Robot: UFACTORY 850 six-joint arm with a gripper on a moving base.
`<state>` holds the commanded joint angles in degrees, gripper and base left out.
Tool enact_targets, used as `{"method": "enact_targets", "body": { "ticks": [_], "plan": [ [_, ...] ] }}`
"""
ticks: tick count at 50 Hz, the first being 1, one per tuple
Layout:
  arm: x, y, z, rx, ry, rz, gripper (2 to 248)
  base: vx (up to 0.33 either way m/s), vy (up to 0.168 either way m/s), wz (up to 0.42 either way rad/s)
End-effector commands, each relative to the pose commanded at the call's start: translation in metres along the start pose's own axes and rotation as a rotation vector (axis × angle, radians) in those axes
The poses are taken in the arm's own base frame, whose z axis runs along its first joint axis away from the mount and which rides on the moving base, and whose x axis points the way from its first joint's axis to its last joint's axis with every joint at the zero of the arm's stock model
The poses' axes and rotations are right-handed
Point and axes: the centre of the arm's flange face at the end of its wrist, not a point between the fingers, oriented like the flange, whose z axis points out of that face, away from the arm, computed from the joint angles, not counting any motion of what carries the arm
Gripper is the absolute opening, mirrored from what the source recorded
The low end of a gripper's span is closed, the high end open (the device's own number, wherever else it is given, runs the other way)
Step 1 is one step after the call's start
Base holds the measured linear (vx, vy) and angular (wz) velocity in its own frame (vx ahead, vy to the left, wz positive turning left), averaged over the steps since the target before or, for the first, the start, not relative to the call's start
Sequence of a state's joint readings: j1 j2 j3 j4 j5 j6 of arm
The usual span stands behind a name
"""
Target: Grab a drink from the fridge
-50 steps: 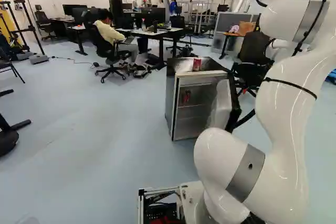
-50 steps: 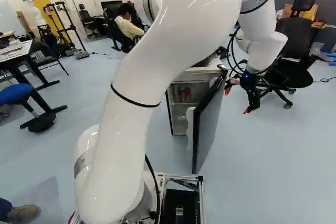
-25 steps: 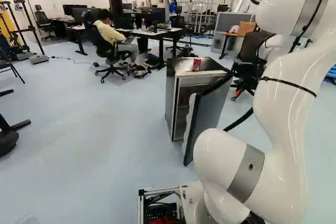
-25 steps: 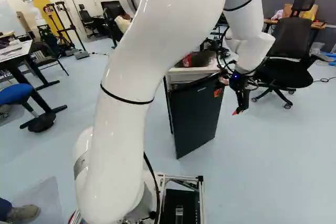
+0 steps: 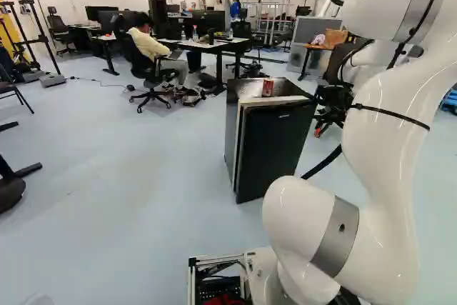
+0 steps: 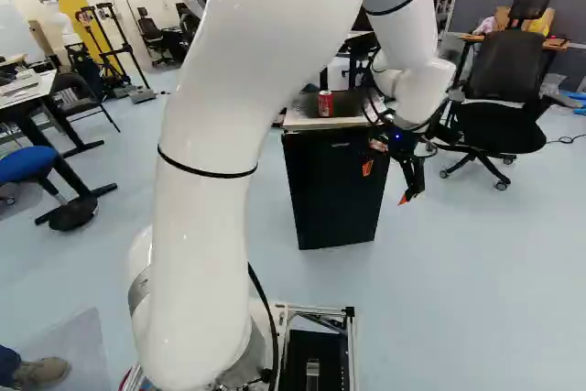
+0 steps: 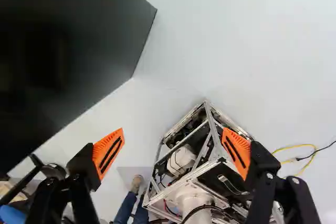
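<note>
My gripper [image 6: 385, 183] is in front of the right part of the fridge's dark door [image 6: 334, 190]. In the wrist view the gripper [image 7: 173, 142] stands wide open, nothing between its orange pads; the dark door panel [image 7: 73, 45] lies ahead and to one side of one finger. The fridge [image 5: 230, 133] has its door against the body or nearly so, and its inside is hidden. A red can [image 5: 268, 88] stands upright on top; the right base view shows this can [image 6: 325, 103] too.
A black office chair [image 6: 499, 121] stands right of the fridge. Behind are desks [image 5: 203, 44] with a seated person. In the wrist view the base frame [image 7: 210, 129] lies below, with a person's legs beside it. A blue stool [image 6: 32, 164] is far left.
The fridge door has swung from wide open to against the body or nearly so. My arm and gripper have moved leftward in the right base view, along with the door. The base has not moved.
</note>
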<state>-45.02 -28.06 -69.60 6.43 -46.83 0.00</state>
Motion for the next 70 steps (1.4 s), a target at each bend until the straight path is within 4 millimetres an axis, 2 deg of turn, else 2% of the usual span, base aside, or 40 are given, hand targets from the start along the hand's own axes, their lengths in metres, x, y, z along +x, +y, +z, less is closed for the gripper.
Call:
{"method": "enact_targets", "body": {
  "ticks": [41, 70],
  "plan": [
    [-0.047, -0.034, 0.010, -0.216, 0.079, -0.337, 247, 0.000, 0.000, 0.000],
    [-0.072, -0.084, 0.016, -0.256, 0.189, -0.543, 247, 0.000, 0.000, 0.000]
  ]
}}
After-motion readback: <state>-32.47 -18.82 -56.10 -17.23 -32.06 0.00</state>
